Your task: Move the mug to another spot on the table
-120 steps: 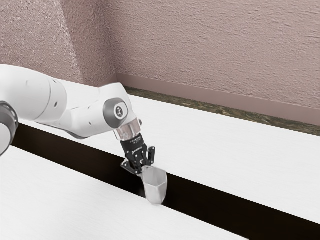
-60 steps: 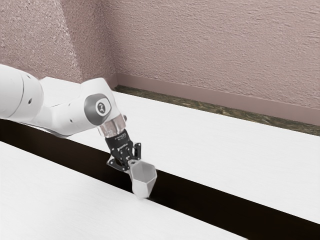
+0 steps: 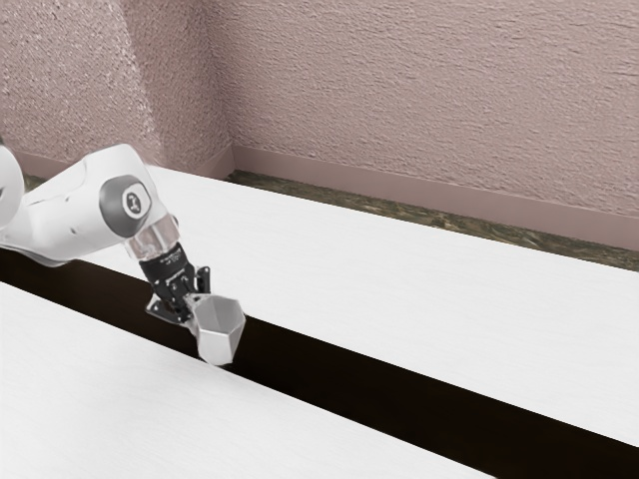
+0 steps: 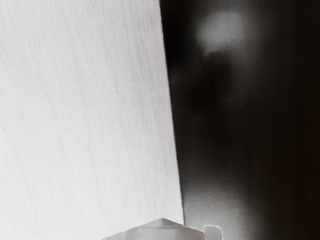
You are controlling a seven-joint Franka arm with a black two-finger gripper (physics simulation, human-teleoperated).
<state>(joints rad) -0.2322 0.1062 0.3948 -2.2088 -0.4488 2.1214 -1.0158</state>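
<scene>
One mug (image 3: 219,329), one gripper (image 3: 196,305), one arm (image 3: 90,205). We see a small pale mark on the black gripper body, too small to read. Another small mark, a white logo, is on the grey cap of the arm's joint.

The mug is grey and faceted, tilted with its mouth up and away from the gripper. The fingers pinch its rim. The mug hangs over the dark strip (image 3: 399,394) that runs across the white tabletop (image 3: 419,289), right at the near slab's (image 3: 90,399) edge, toward the exterior view's left. We cannot tell whether its base touches that edge.

We count two white slabs, one on each side of the strip, with nothing else on them.

In the wrist view the mug (image 4: 160,231) is a pale angular shape just under the hand. Past it, the slab edge runs between the white surface (image 4: 80,125) and the dark strip (image 4: 240,125).

Behind the table there is a pinkish textured wall (image 3: 419,90) with one baseboard (image 3: 399,190) and a narrow band of mottled floor (image 3: 469,224).
</scene>
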